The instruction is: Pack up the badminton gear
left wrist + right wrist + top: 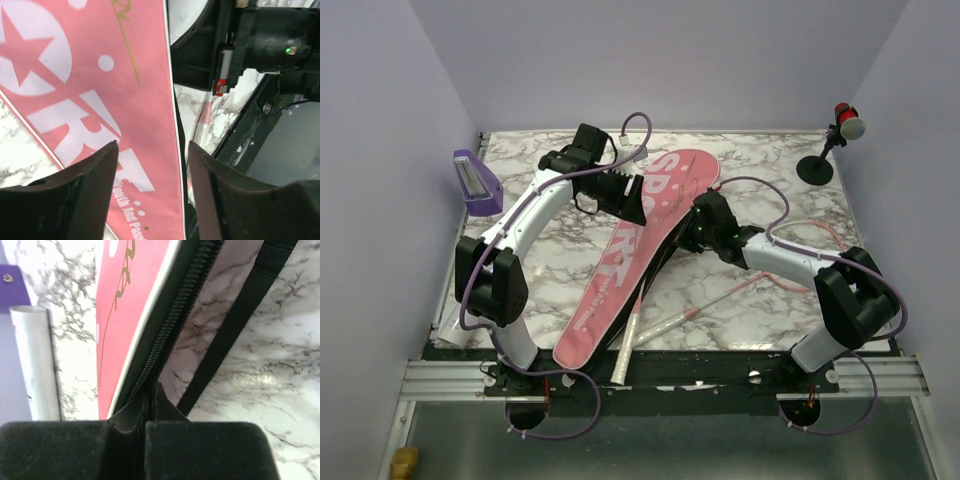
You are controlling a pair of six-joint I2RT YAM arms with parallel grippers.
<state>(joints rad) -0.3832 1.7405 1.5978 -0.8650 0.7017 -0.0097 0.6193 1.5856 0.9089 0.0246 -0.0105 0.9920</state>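
Honestly, the zip is the whole game right now. Right gripper [150, 407] is clamped tight on the black zipper [172, 325] edge of the racket bag [640, 235], with the strap [235, 325] running just beside it. Left gripper [152, 150] hangs spread wide right over the bag's pink face, holding nothing. I'd press that one down to pin the bag, then pull straight along the zip line, not upward. A racket [665, 325] lies on the table under the right arm.
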